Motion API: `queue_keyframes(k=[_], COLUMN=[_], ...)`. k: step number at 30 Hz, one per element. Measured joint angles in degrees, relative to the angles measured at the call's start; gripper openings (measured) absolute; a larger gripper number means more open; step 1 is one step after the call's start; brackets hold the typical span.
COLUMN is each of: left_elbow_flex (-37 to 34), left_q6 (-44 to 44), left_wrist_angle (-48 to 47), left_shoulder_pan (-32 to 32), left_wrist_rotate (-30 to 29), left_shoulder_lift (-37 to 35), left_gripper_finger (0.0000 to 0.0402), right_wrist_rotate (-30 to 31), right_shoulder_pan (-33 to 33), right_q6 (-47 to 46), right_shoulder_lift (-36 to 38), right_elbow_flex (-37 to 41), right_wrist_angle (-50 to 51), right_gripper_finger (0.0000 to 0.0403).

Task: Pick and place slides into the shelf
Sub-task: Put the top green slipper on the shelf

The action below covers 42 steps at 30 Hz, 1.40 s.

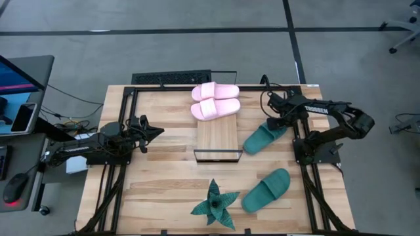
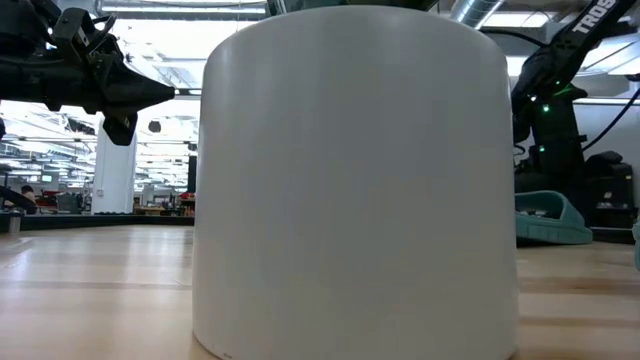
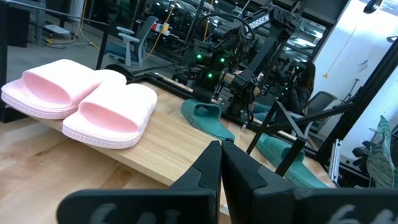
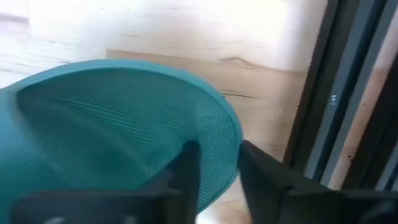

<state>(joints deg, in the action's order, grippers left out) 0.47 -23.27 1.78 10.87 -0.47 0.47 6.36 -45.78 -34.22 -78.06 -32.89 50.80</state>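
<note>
The right end effector [image 4: 214,168] sits at the heel end of a teal slide [image 1: 264,137] lying on the desk [image 1: 164,190] just right of the shelf [image 1: 218,136], its fingers straddling the sole's thin rim and apparently pinching it, though the wrist view is too close to be sure. The slide looks light, soft and bendy, so a rim hold may let it droop; the wide strap would give a firmer purchase. The left end effector [image 3: 221,163], fingers pressed together, waits left of the shelf, where two pink slides [image 1: 215,100] sit at the far end; another teal slide [image 1: 266,189] lies near-right.
</note>
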Motion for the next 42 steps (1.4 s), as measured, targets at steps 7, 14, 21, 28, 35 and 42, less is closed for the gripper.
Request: queue_keyframes(k=[7,14,21,28,35,42], left_elbow_flex=[-0.02,0.00,0.00,0.00,-0.02,-0.02], left_q6=[0.00,0.00,0.00,0.00,-0.02,-0.02], left_wrist_angle=[0.02,0.02,0.01,0.00,0.00,0.02], left_shoulder_pan=[0.00,0.01,0.00,0.01,0.00,0.02], left_wrist_rotate=[0.02,0.02,0.02,0.02,0.01,0.02], left_shoulder_lift=[0.02,0.00,0.02,0.02,0.00,0.02], left_gripper_finger=[0.0000,0.0000,0.0000,0.0000,0.0000,0.0000], right_wrist_rotate=[2.08,2.02,1.26,0.77,-0.34,0.00], right_shoulder_pan=[-0.07,-0.48,-2.05,-1.21,0.64,0.79], right_q6=[0.12,-0.66,-4.37,-8.51,-10.74,-11.44], right_shoulder_lift=[-0.15,1.62,6.04,8.50,9.87,12.87], right_elbow_flex=[0.16,0.40,0.60,0.58,0.47,-2.55], right_wrist_angle=[0.46,1.16,4.76,7.52,11.56,15.59], right_gripper_finger=[0.0008,0.0001,0.0000,0.0000,0.0000,0.0000])
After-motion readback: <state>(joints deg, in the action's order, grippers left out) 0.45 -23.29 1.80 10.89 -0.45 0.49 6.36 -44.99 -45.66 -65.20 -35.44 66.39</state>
